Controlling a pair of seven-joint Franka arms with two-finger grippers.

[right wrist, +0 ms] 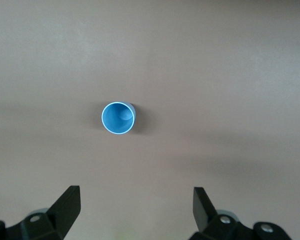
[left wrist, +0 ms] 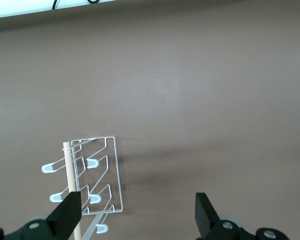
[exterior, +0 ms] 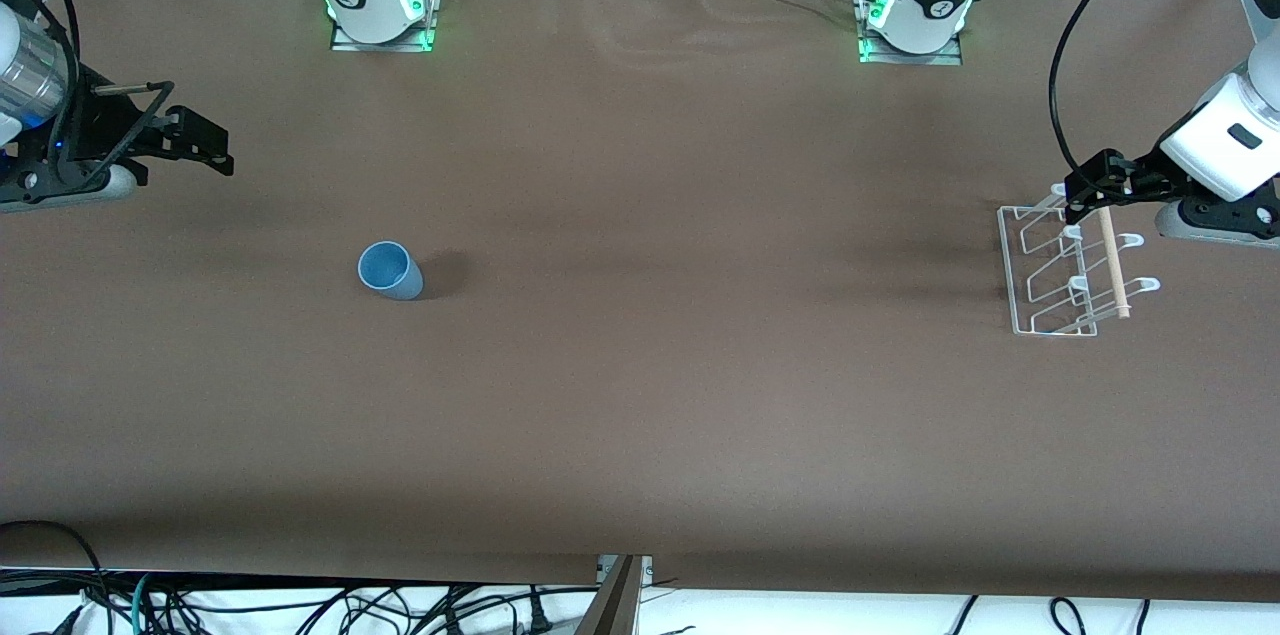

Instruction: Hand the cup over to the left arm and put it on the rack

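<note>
The light-blue cup (exterior: 390,270) (right wrist: 118,118) stands upright on the brown table (exterior: 700,365), toward the right arm's end. My right gripper (exterior: 195,130) (right wrist: 135,200) hangs open and empty above the table at that end, apart from the cup. The white wire rack (exterior: 1060,270) (left wrist: 97,175) with its wooden dowel (exterior: 1113,260) sits at the left arm's end. My left gripper (exterior: 1087,187) (left wrist: 137,210) hovers open and empty over the rack's edge that lies farther from the front camera.
The two arm bases (exterior: 375,0) (exterior: 915,15) stand along the table edge farthest from the front camera. A black cable (exterior: 1060,65) loops up from the left wrist. Cables lie below the table's near edge (exterior: 300,605).
</note>
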